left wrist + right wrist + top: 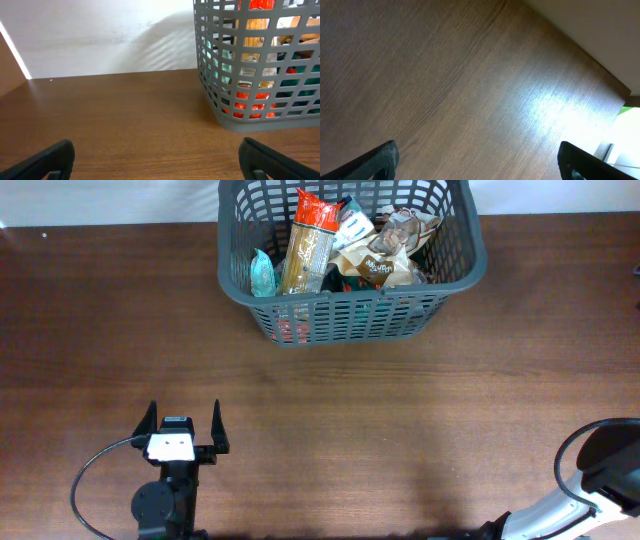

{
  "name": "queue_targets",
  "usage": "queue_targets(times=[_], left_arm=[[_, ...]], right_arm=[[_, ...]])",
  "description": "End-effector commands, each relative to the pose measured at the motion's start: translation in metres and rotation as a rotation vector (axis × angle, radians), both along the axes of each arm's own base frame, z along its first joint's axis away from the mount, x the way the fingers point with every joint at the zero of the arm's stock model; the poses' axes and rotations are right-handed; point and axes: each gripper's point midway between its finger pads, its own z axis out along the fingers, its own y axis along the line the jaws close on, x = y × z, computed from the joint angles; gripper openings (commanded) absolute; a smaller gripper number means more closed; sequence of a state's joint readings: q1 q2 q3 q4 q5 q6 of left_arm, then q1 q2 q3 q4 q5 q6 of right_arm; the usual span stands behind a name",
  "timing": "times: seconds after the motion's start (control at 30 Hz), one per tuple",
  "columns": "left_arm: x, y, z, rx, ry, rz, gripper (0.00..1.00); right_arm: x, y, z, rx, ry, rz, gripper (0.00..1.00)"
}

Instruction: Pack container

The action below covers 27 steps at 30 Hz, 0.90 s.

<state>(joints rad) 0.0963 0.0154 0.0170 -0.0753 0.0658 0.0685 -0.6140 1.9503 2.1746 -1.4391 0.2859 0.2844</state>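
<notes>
The container (458, 272) is a dark grey slotted basket at the table's far middle. It holds several packets: a tall orange-topped pasta bag (309, 242), a teal packet (262, 276), and brown and white bags (388, 252). It also shows in the left wrist view (210, 95) at upper right, with the packets visible through its slots. My left gripper (183, 420) is open and empty near the front left, far from the basket; its fingertips frame bare wood (156, 160). My right gripper (477, 160) is open and empty over bare wood; only its arm (600, 480) shows at the overhead view's bottom right corner.
A white wall (100, 35) runs behind the brown wooden table (400, 420). The table's far edge (580, 55) crosses the right wrist view. A black cable (85, 480) loops beside the left arm.
</notes>
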Motion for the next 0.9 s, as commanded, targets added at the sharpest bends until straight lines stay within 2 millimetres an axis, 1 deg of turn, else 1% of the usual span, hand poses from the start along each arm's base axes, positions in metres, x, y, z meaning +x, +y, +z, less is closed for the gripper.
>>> queue_targets(times=[0.0, 0.2, 0.5, 0.63, 0.73, 0.87], left_arm=[[0.0, 0.001, -0.002, 0.017, 0.001, 0.008, 0.99], [0.0, 0.001, -0.002, 0.017, 0.001, 0.008, 0.99], [0.0, 0.001, -0.002, 0.017, 0.001, 0.008, 0.99], [0.0, 0.001, -0.002, 0.017, 0.001, 0.008, 0.99], [0.0, 0.001, -0.002, 0.017, 0.001, 0.008, 0.99], [0.0, 0.001, -0.002, 0.017, 0.001, 0.008, 0.99]], right_arm=[[-0.009, 0.005, 0.026, -0.037, -0.057, -0.011, 0.99], [-0.022, 0.015, 0.062, -0.09, -0.131, -0.009, 0.99], [-0.044, 0.031, 0.107, -0.16, -0.232, -0.009, 0.99], [-0.053, 0.039, 0.122, -0.184, -0.268, -0.004, 0.99], [-0.065, 0.048, 0.133, -0.197, -0.29, -0.003, 0.99], [-0.07, 0.064, 0.148, -0.185, -0.362, 0.03, 0.99]])
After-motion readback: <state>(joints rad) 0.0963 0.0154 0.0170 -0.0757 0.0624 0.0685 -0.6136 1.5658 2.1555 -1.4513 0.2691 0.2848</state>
